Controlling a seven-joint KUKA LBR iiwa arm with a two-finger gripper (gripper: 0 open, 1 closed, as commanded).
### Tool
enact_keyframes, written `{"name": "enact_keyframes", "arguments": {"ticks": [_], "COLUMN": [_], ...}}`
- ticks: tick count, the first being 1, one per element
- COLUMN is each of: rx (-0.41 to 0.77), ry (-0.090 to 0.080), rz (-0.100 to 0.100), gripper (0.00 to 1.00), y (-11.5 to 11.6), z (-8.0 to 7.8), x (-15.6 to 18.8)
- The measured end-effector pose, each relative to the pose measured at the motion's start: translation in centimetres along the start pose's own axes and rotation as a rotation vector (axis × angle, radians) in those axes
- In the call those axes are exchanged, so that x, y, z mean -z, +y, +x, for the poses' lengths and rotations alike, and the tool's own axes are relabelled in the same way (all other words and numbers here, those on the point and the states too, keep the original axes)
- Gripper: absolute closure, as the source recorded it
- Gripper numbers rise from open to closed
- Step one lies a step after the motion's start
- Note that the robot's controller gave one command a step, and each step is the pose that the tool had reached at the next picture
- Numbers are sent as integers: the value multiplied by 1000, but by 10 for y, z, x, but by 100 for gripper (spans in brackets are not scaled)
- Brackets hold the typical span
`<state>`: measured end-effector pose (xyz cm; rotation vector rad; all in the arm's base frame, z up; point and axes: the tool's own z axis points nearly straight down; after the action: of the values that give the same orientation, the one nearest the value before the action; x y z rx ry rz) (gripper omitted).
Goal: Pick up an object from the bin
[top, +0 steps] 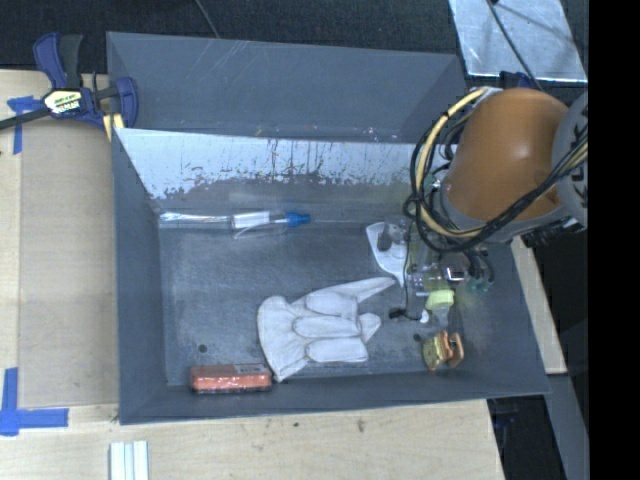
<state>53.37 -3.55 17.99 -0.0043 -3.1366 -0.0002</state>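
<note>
Camera view from above: the gripper (415,303) hangs low over the right part of the grey metal bin (300,88), under the arm's orange cover (500,158) and its bundle of cables (430,183). Whether it is apart or together, I cannot tell; its tip is lost among dark parts of the wrist, and nothing can be made out as held in it.

Three things lie nearest to it. A white work glove (315,330) lies flat on the bin floor, at the middle towards the near wall, and one long tip of it reaches right to just beside the gripper. A small crumpled white piece (384,248) lies just beyond the gripper, on its left. A small brown-and-gold object (443,350) lies on the floor just on the near side of the gripper, close to the right wall.

Well apart from these, a reddish-brown bar (232,379) lies along the near wall at the left, and a clear wrapped pen with a blue cap (262,221) lies along the far wall.
</note>
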Motion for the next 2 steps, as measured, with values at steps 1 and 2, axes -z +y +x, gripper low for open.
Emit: {"name": "enact_keyframes", "arguments": {"ticks": [1, 2], "rx": [1, 64], "ry": [-8, -15], "rz": [0, 2], "gripper": [0, 0], "y": [0, 4], "z": [-2, -10], "x": [5, -25]}}
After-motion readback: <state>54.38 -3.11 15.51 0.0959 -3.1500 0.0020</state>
